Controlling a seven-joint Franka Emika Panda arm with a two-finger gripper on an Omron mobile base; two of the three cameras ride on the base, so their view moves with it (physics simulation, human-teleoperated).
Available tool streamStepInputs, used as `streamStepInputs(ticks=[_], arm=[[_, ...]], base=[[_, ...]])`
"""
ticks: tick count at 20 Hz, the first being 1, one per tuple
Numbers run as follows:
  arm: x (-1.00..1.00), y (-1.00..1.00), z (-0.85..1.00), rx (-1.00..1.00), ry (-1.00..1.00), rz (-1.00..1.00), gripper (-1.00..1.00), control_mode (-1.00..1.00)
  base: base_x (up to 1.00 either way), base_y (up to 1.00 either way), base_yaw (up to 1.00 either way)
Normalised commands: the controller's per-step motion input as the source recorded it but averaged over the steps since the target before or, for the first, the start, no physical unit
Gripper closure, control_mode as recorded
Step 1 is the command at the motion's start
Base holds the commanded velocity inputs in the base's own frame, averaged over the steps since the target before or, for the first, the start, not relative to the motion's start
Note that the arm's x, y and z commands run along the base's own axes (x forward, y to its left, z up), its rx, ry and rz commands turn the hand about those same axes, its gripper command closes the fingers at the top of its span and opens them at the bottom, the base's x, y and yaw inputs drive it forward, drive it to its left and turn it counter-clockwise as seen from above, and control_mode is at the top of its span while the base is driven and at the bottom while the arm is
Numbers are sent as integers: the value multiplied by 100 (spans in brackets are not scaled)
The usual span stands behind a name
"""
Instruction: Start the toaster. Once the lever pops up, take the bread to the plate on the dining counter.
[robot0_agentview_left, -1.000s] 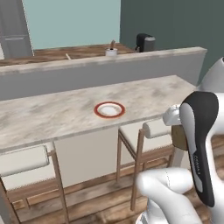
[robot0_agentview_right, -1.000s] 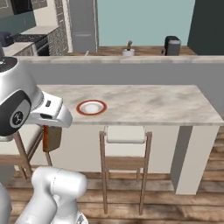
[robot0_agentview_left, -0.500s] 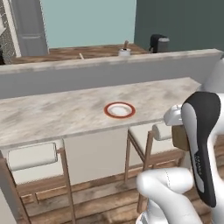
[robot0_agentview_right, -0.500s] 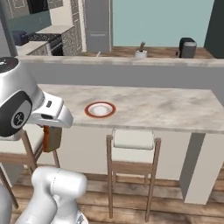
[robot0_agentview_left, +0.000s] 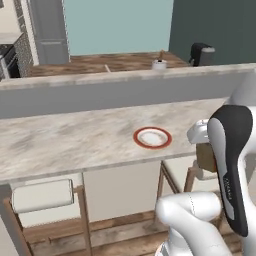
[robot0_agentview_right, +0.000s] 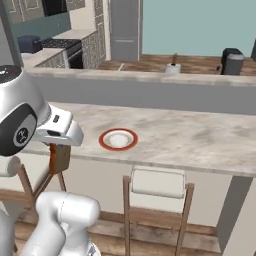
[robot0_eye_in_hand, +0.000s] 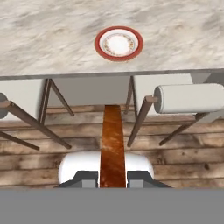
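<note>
With the gripper (robot0_eye_in_hand: 113, 178) clamped on the bread (robot0_eye_in_hand: 112, 144) short of the dining counter (robot0_eye_in_hand: 52, 39), this looks like the carry step, and next the slice needs lifting forward over the edge and lowering onto the plate (robot0_eye_in_hand: 119, 43).

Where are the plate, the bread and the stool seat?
plate (robot0_eye_in_hand: 119, 43), hand view, its white middle.
bread (robot0_eye_in_hand: 113, 144), hand view, its brown edge, held in the end effector.
stool seat (robot0_agentview_right: 158, 181), right base view, its pale cushion top.
</note>
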Motion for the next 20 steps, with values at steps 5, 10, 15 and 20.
streamStepInputs(ticks=[5,10,15,20], arm=[[0,0,0,0,0,0,100,100],[0,0,0,0,0,0,100,100],[0,0,0,0,0,0,100,100],[0,0,0,0,0,0,100,100]], base=[[59,0,15],[42,0,11],[16,0,1],[31,0,0]])
